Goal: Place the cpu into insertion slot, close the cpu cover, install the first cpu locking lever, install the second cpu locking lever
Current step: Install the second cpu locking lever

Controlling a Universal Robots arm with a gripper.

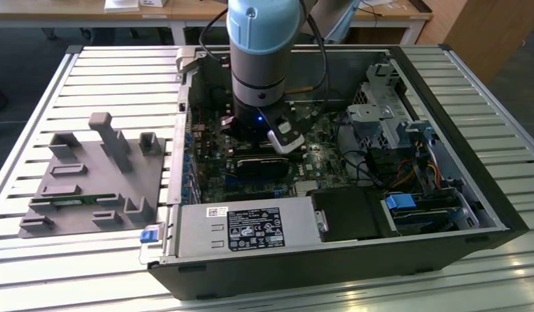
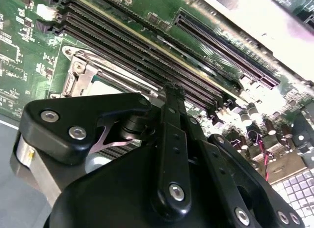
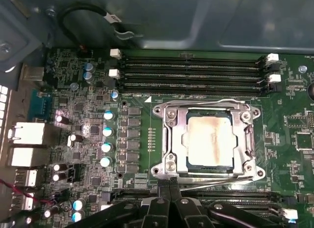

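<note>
Silver-grey cpu sat in insertion slot, centre-right of first wrist view | cpu cover lay closed | claw fingertips together at lever, lower edge | step: judged lever locking | next: sideways push under hook

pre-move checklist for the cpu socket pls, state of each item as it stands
1. cpu seated in the insertion slot: ok, it lies flat and square inside the frame in the first wrist view.
2. cpu cover down over the chip: ok, the frame lies flat around it.
3. Locking levers latched: cannot tell; wire levers run along two sides, their hooks are not readable.
4. gripper position: ok, its fingertips sit at the socket's edge beside a lever.
5. Fingers open or shut: shut, tips together.
6. memory slots beside the socket: ok, a module in one of them.
</note>
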